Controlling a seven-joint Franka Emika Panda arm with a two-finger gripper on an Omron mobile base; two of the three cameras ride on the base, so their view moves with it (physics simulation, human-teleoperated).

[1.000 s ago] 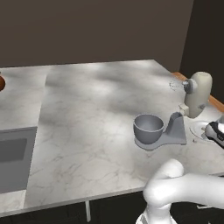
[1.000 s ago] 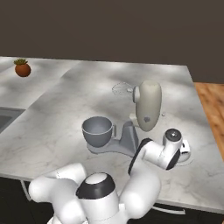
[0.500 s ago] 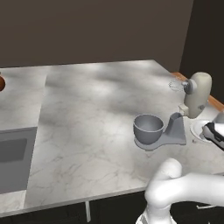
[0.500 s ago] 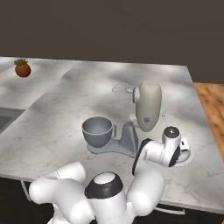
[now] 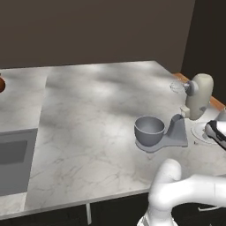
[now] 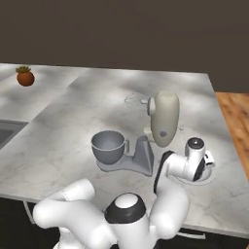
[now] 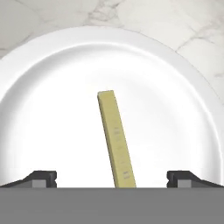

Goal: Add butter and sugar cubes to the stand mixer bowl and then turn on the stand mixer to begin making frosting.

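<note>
— Butter (image 7: pixel 115 138)? Where's it lying?
— On the white plate (image 7: pixel 183 109) (beside the stand mixer (image 6: pixel 154 131)), between the gripper (image 7: pixel 112 178) fingertips, which are spread wide, gripping nothing.

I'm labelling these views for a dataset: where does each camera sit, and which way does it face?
Left base view: behind-left, facing the stand mixer and stand mixer bowl; arm lower right.
Right base view: behind-right, same mixer and bowl; arm lower left, over the plate.
Hand view: on the hand, facing the butter between the open gripper.

butter (image 7: pixel 115 140) unobstructed, bare plate (image 7: pixel 52 109) around
</note>
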